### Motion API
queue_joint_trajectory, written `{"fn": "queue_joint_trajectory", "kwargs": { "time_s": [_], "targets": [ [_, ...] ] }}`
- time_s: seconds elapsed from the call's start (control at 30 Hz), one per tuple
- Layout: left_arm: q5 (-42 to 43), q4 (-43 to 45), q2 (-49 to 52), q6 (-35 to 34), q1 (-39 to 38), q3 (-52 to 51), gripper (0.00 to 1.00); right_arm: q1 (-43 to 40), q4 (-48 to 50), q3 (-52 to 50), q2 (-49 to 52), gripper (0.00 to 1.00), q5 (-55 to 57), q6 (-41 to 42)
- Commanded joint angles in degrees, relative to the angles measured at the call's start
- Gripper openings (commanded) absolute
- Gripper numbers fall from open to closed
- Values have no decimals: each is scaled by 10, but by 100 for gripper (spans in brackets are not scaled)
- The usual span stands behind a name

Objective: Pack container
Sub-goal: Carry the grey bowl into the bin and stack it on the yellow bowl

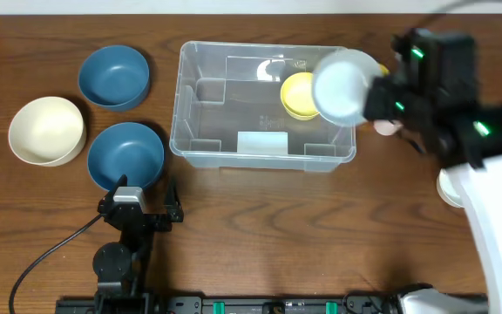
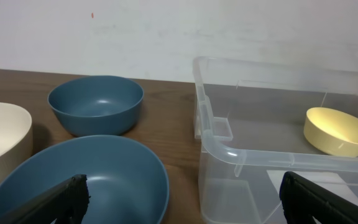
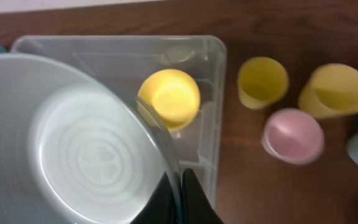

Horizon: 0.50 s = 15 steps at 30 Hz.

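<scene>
Hanging above the right end of the large clear plastic container (image 1: 179, 122), a pale round bowl (image 3: 86, 155) is being pinched by its rim in the right gripper (image 3: 180, 190); a level lowering onto the small yellow bowl (image 1: 296, 94) is being called for.

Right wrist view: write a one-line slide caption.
Right gripper holds a pale bowl over the container, a yellow bowl inside.
</scene>
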Motion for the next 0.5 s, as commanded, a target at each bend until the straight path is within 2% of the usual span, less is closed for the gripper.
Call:
{"fn": "queue_joint_trajectory", "kwargs": {
  "time_s": [0.0, 0.23, 0.47],
  "targets": [
    [6, -19, -3, 6, -2, -10, 98, 23, 26, 19, 73, 1, 32, -9],
    [6, -19, -3, 6, -2, -10, 98, 30, 90, 19, 186, 1, 40, -6],
    [6, -19, -3, 6, -2, -10, 98, 30, 142, 19, 260, 1, 52, -9]
  ]
}}
